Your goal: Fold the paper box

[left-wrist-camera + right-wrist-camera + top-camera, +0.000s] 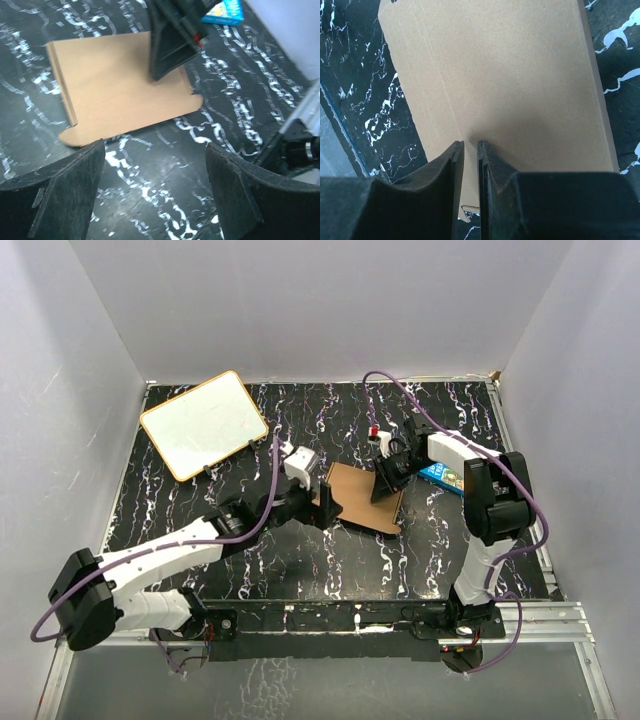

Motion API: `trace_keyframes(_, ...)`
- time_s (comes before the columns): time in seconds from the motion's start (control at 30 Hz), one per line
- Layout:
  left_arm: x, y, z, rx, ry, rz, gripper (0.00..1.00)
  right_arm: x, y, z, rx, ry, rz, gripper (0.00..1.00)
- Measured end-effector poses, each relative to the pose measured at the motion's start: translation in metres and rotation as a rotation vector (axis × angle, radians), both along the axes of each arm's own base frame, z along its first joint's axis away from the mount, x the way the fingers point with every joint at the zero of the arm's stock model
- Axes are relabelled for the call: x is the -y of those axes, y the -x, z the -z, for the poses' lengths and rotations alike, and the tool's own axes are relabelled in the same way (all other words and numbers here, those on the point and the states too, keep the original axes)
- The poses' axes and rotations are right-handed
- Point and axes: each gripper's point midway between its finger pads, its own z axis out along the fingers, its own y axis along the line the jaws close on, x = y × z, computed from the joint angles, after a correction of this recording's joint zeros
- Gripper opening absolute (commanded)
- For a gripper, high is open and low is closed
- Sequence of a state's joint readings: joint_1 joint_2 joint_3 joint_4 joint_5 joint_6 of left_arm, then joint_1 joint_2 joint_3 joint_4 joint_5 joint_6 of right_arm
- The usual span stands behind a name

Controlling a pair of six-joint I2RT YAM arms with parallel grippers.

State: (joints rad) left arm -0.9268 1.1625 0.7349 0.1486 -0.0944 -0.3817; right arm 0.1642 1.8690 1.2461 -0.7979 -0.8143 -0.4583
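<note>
- Across the whole view from above spreads a black, white-veined table (300,560), with both arm bases bolted at its near edge.
- At the far left corner lies a white board with an orange rim (203,425), well apart from the work, so you can leave it alone.
- At the table's middle the paper box (355,502) lies as a mostly folded brown cardboard box (120,90). A crease runs along one side, and the side walls already stand up, so the folding looks well along.
- Your right gripper (385,485) comes down onto the far part of the box. Its fingers are drawn almost together, with only a thin slit between them and nothing visible in it (470,150). It seems to act as a weight, pinning the box so that it cannot slide.
- Your left gripper (325,502) moves at the opposite edge with its fingers spread wide and empty (155,150), just short of a rounded flap. From there it looks ready to lift that flap along the crease.
- Just beyond the right gripper sits a small blue printed box (440,476), beside the paper box and apart from it.
</note>
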Motion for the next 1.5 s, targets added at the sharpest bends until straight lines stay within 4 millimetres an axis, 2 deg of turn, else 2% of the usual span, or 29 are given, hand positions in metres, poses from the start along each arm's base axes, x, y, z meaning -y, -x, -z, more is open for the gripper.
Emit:
trace_keyframes(0.1, 0.023, -0.004, -0.012, -0.043, 0.045, 0.058, 0.63, -0.001, 0.0, 0.005, -0.011, 0.006, -0.002, 0.25)
trace_keyframes(0.2, 0.043, -0.015, -0.002, -0.107, 0.057, 0.089, 0.46, -0.001, 0.001, 0.006, -0.016, 0.001, -0.002, 0.27)
trace_keyframes(0.3, 0.053, -0.034, 0.032, -0.213, 0.043, 0.093, 0.41, -0.002, 0.002, 0.004, -0.017, -0.009, -0.01, 0.3)
trace_keyframes(0.37, 0.048, -0.043, 0.065, -0.303, 0.019, 0.075, 0.41, -0.003, 0.003, 0.002, -0.012, -0.026, -0.021, 0.32)
trace_keyframes(0.47, 0.036, -0.052, 0.099, -0.398, -0.008, 0.043, 0.41, -0.002, 0.004, -0.005, 0.004, -0.061, -0.036, 0.36)
trace_keyframes(0.6, 0.031, -0.055, 0.115, -0.447, -0.017, 0.035, 0.41, 0.005, 0.012, -0.026, 0.063, -0.11, -0.032, 0.41)
trace_keyframes(0.73, 0.034, -0.054, 0.116, -0.458, -0.005, 0.053, 0.41, 0.017, 0.02, -0.043, 0.135, -0.136, 0.024, 0.39)
trace_keyframes(0.8, 0.036, -0.054, 0.116, -0.463, 0.002, 0.059, 0.41, 0.022, 0.019, -0.04, 0.137, -0.13, 0.05, 0.38)
trace_keyframes(0.97, 0.037, -0.055, 0.113, -0.467, 0.011, 0.064, 0.42, 0.035, 0.02, 0.0, 0.028, -0.084, 0.109, 0.37)
trace_keyframes(1.0, 0.037, -0.056, 0.112, -0.468, 0.012, 0.065, 0.42, 0.035, 0.02, 0.003, 0.003, -0.098, 0.12, 0.37)
trace_keyframes(1.17, 0.038, -0.058, 0.107, -0.47, 0.024, 0.073, 0.43, 0.039, 0.018, -0.001, -0.021, -0.137, 0.149, 0.38)
trace_keyframes(1.3, 0.039, -0.06, 0.103, -0.459, 0.029, 0.079, 0.46, 0.049, 0.016, -0.008, 0.005, -0.184, 0.154, 0.41)
trace_keyframes(1.43, 0.034, -0.063, 0.085, -0.404, 0.044, 0.072, 0.62, 0.06, 0.012, -0.025, 0.056, -0.235, 0.175, 0.46)
trace_keyframes(1.5, 0.028, -0.063, 0.069, -0.348, 0.066, 0.061, 0.79, 0.066, 0.007, -0.035, 0.095, -0.244, 0.194, 0.52)
